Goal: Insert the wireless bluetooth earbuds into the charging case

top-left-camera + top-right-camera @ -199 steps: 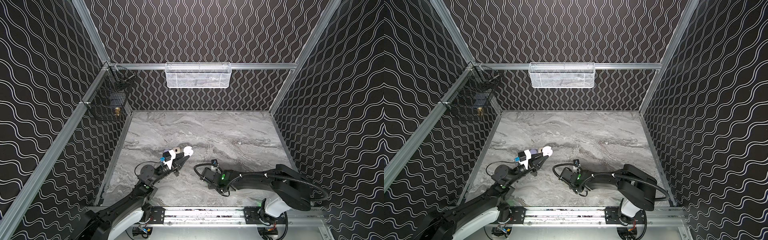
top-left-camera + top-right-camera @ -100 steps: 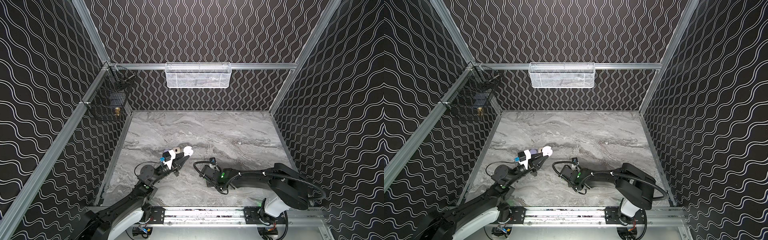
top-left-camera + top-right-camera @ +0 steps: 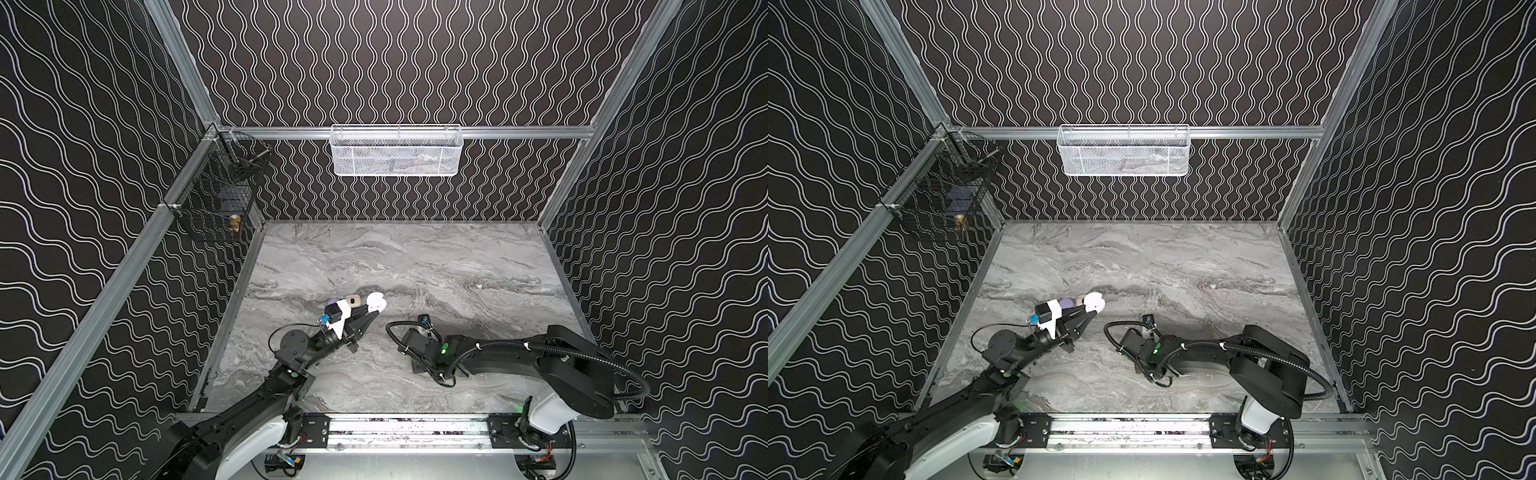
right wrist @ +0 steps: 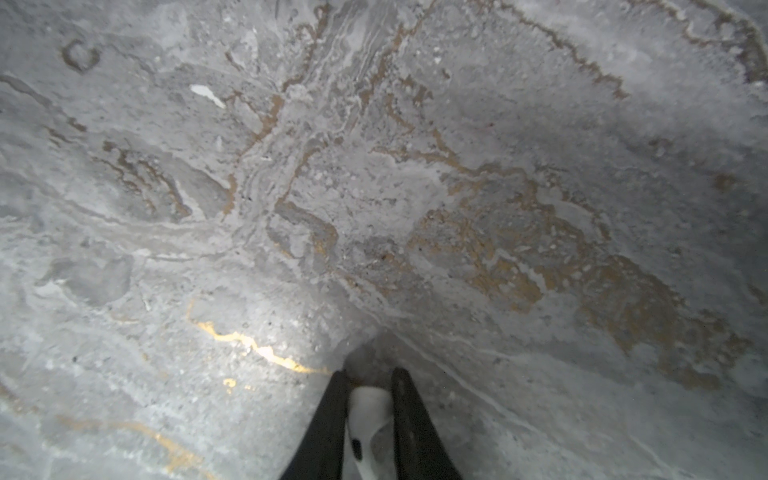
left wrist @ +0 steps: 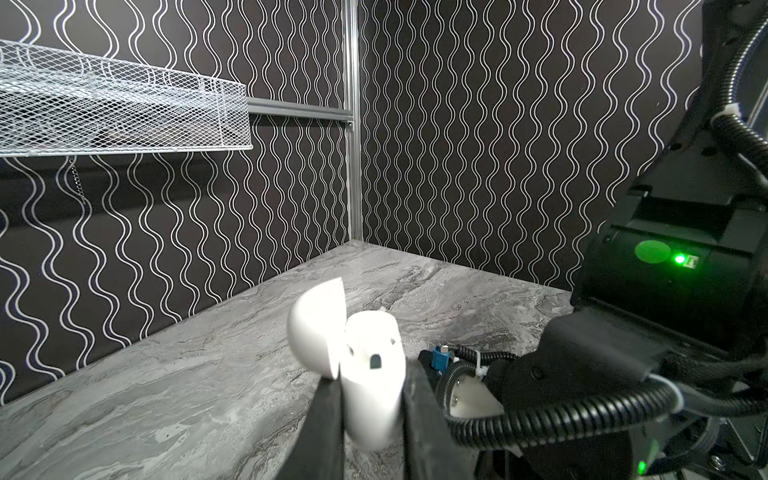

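Two grips: charging case (image 5: 371,388), white earbud (image 4: 368,409)

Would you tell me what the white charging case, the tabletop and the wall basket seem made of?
Charging case: probably smooth white plastic, by its even sheen. Tabletop: grey veined marble look, stone or printed laminate, unclear. Basket: white-coated metal mesh, by its diamond openings.
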Controlling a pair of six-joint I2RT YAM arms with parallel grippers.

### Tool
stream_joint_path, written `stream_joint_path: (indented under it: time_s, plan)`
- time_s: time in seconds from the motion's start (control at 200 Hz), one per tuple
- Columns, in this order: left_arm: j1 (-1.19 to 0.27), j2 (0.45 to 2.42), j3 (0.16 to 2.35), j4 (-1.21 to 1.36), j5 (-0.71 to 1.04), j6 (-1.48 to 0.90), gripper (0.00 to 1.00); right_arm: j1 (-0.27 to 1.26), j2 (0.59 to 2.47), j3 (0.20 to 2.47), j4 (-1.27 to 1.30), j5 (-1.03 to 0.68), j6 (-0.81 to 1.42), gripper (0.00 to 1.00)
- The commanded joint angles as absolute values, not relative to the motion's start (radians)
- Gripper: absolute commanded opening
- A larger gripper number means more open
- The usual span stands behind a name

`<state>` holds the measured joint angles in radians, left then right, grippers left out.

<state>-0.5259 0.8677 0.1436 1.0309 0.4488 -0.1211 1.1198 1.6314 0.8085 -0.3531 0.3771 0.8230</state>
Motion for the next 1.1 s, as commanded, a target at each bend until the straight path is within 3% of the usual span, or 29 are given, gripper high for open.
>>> stream_joint_path:
  time_s: [0.0,0.36,0.696,1.096]
  plan:
    - [-0.527,0.864,0.147,1.057,0.45,-0.109,0.0,1.123,1.626,0.814,-0.413,0.334,0.839,0.2]
    - [-0.529,0.891,0.138,1.114,0.473,-0.12,0.0,1.134,1.396,0.829,-0.401,0.431,0.873,0.13]
    - [-0.528,0.897,0.135,1.149,0.508,-0.125,0.0,1.146,1.107,0.916,-0.194,0.519,0.736,0.1]
    - [-0.53,0.902,0.137,1.167,0.525,-0.126,0.0,1.172,1.179,1.055,-0.038,0.467,0.65,0.1]
